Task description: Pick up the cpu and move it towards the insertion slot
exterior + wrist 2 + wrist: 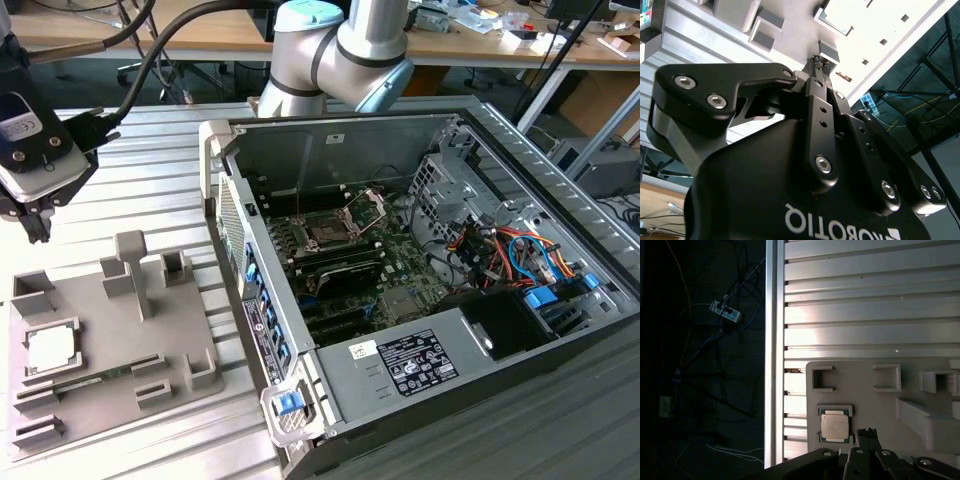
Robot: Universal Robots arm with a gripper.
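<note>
White lettering (840,222) on the gripper (821,63); illegible print on a label (415,362)

Your cpu (50,348) reads silvery-white with a thin darker rim, against a plain pale grey holder (110,340). The table (150,170) is bright silver, striped end to end with long ribs. The slot (330,232) is dark inside a silver frame, on a dark green board (400,290). Within the grey case (330,150) you'll see orange, blue and red cables (510,250), and a blue latch (290,403). The gripper (820,65) is matte black. The arm (370,40) is silver with pale blue caps.
</note>
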